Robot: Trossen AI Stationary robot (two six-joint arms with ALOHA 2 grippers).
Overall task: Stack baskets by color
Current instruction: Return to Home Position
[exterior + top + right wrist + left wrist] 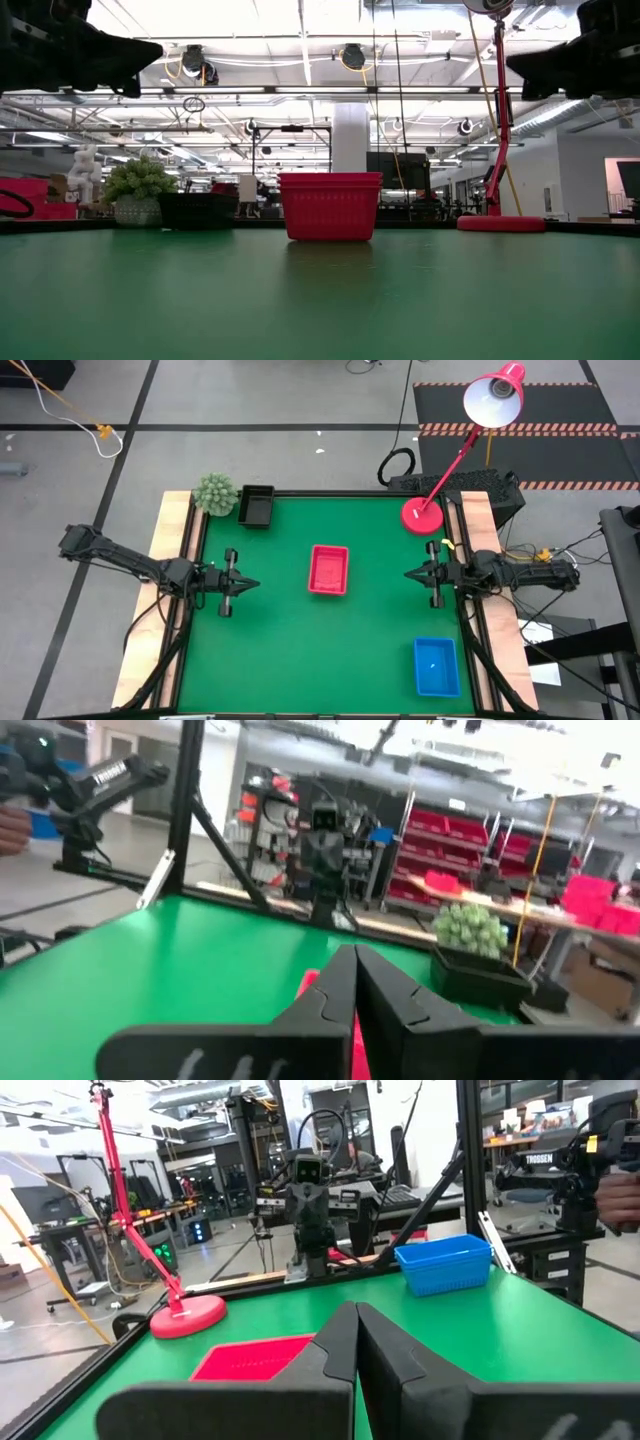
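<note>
Since red stack sits centre of the desk, blue stack in a right-side corner, black stack beside the plant, sorting looks done. Left arm and right arm at the edges, both jaws closed, empty. Next: just park home.

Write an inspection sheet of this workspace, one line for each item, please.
Surface: green table mat, nothing spilled.
Job's things: red-pink plastic mesh baskets at centre; bright blue mesh baskets, high view's lower right corner; black mesh baskets, upper left corner; count per pile unclear.
Clutter: fuzzy green ball plant beside the black baskets; red desk lamp, upper right.
End effectors: left end effector and right end effector shut, empty, at the table's sides.
Cables: yellow cable on the floor; black cable loop behind the table.
Surroundings: workshop room; a person's hand beyond the table.
</note>
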